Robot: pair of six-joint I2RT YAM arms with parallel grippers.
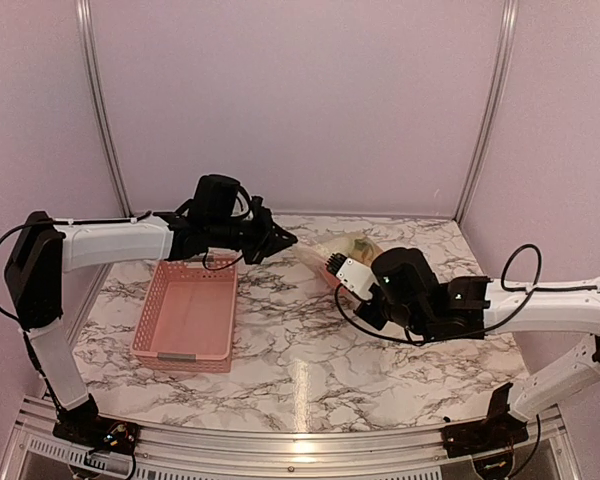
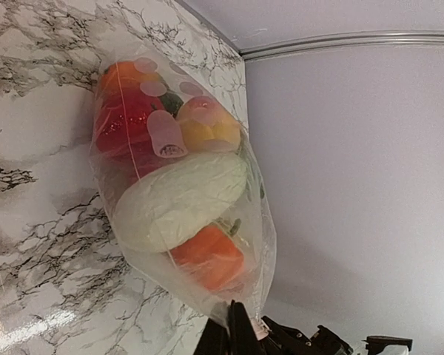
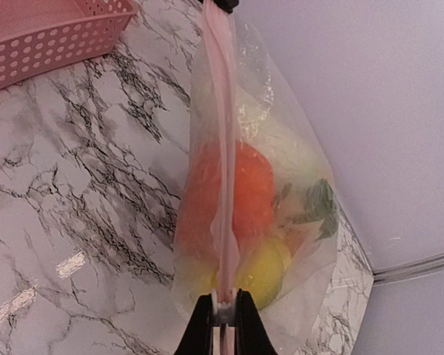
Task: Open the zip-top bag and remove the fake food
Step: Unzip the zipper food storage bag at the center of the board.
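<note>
The zip-top bag [image 1: 342,252] is seen upper centre, fake food [image 2: 179,208] sealed inside. Opposite ends of its zip strip [image 3: 223,148] are clamped by left gripper [image 2: 233,329] and right gripper [image 3: 223,314]. Grip could be lost if tugged lengthwise.

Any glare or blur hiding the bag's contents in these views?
Top view: light streak on the table, bag small and washed out. Left wrist view: sharp, pale reflections on the bag film over the food. Right wrist view: sharp, bright patches on the table, zip strip crosses the food.
</note>
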